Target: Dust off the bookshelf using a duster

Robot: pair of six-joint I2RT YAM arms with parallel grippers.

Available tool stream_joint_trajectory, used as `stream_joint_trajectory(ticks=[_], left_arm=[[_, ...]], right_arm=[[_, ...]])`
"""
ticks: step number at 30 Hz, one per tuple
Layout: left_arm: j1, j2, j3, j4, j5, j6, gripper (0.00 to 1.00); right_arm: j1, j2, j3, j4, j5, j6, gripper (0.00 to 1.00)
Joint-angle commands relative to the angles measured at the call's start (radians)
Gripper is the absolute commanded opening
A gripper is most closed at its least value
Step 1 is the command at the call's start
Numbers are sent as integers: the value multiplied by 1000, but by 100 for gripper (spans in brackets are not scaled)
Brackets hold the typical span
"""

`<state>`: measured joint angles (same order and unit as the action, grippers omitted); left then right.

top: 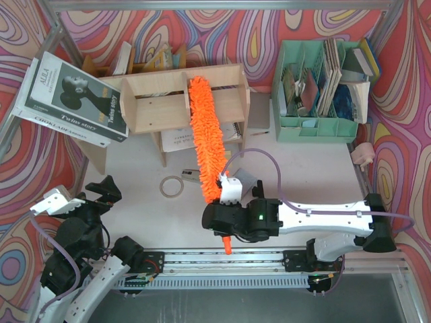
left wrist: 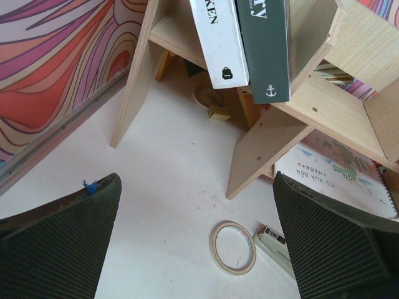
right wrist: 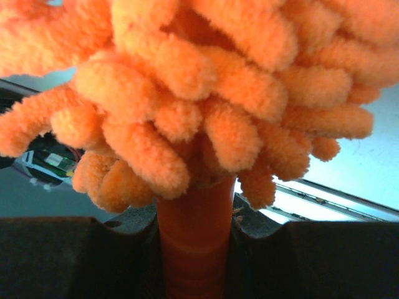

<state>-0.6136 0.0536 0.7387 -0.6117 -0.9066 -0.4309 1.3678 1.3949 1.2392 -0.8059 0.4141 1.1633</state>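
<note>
Stretching leftward, right hand [top: 223, 227] grips duster [top: 204, 128] laid across bookshelf [top: 155, 84].

Duster [top: 205, 134] over bookshelf [top: 155, 84], organiser [top: 316, 128] to its right

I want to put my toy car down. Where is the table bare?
Bare white tabletop lies left of the round tape ring, and between the mint-green plastic organiser and the right arm. Crowded under the light plywood bookshelf.

top: overhead, whole table [top: 303, 171] | left wrist: high, facing bookshelf [left wrist: 349, 106] | right wrist: against duster [right wrist: 206, 93]
</note>
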Motion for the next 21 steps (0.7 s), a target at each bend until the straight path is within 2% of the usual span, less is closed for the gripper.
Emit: stream_joint_trajectory(ticks=[1,6,11,16,21], left_arm=[[4,-14,8,-6,-17,-5,98],[5,-13,8,-6,-17,-5,98],[5,-13,8,-6,-16,-6,98],[5,-12,8,-5,-20,-5,98],[5,-7,8,-6,-20,-3,98]], right_arm=[[2,-57,-36,-68,69,79,0],[-4,-120,-42,-228,132,189,0],[-5,-194,-16,-271,182,207,0],[-5,-189,44,-194,199,91,0],[-4,-105,84,-72,130,-27,0]])
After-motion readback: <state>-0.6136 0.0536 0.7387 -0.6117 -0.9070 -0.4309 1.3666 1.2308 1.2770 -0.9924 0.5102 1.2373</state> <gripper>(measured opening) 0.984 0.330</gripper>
